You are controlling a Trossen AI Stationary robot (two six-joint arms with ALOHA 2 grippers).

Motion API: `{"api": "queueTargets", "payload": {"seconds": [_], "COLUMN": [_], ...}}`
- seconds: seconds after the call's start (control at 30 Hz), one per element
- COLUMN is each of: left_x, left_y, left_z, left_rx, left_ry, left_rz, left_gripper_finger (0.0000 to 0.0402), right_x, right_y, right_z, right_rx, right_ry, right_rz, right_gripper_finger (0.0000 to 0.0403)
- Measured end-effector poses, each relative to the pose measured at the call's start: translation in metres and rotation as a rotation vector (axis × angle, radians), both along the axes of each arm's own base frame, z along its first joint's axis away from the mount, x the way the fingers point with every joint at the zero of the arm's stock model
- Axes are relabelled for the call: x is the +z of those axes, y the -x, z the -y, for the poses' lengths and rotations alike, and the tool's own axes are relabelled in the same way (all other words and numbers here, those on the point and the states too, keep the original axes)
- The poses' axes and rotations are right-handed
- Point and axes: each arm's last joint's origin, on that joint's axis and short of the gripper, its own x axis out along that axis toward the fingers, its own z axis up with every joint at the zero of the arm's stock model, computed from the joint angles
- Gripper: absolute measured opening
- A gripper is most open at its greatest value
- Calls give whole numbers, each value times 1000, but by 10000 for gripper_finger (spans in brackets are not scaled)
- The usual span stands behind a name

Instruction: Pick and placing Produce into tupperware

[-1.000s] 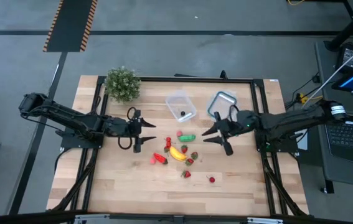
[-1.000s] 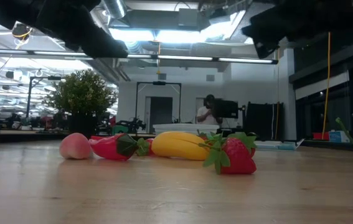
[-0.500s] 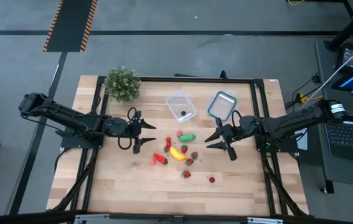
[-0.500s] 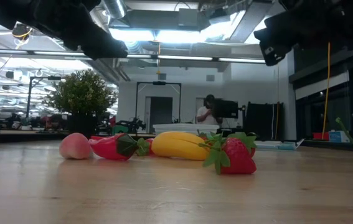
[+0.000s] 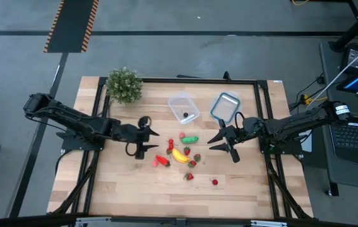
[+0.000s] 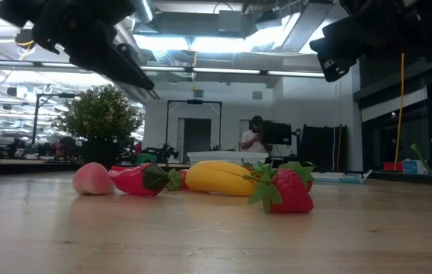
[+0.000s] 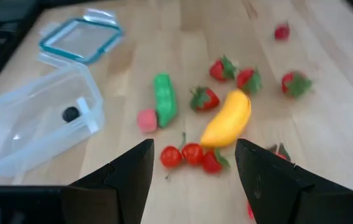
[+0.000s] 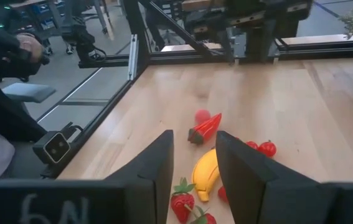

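The produce lies in a loose group on the table's middle: a yellow banana (image 5: 180,155), a green piece (image 5: 190,139), a red pepper-like piece (image 5: 161,161), strawberries (image 5: 189,176) and a cherry (image 5: 214,182). The clear tupperware (image 5: 183,107) stands beyond them with a small dark thing inside. My left gripper (image 5: 155,141) is open and empty above the table, just left of the produce. Its wrist view shows the banana (image 7: 227,118) and the tupperware (image 7: 33,124) ahead of it. My right gripper (image 5: 211,144) is open and empty just right of the produce, facing the banana (image 8: 206,174).
A clear blue-rimmed lid (image 5: 225,106) lies right of the tupperware, close behind my right gripper. A bushy potted plant (image 5: 124,84) stands at the far left corner. The near half of the table holds part of the produce group, a few stray strawberries and a cherry. A person shows in the room behind (image 6: 255,135).
My left gripper has gone toward the table's right and near edges, closer to the produce, and has come lower. My right gripper has shifted a little toward the near edge, off the blue-rimmed lid. Both stay open. The produce has not moved.
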Motion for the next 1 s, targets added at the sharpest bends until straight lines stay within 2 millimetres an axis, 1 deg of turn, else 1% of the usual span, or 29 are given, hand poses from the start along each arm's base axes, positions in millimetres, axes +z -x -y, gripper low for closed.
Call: {"api": "queueTargets", "payload": {"seconds": [0.17,0.3,0.43,0.57,0.7,0.8,1.0], "left_x": [2,5,2,-7,-12,-13,-23], "left_y": [-19,-35,-48,-55,-61,-65,-69], "left_z": [6,15,27,38,48,56,63], "left_rx": [-16,-52,-115,-146,-148,-168,-177], "left_ry": [-57,-62,-36,-40,-37,-21,9], "left_rz": [-209,-245,-280,-341,-410,-422,-457], "left_gripper_finger": [220,220,220,220,220,220,220], "right_x": [0,-1,-3,-3,-3,-3,-3], "right_y": [0,0,0,0,0,0,0], "right_z": [0,0,0,0,0,0,0], "right_rx": [-1,-2,-4,-5,-5,-5,-8], "right_ry": [-3,-2,1,0,-1,-2,-18], "right_rz": [-2,-14,-28,-29,-30,-31,-35], "right_gripper_finger": [122,122,122,122,122,122,122]}}
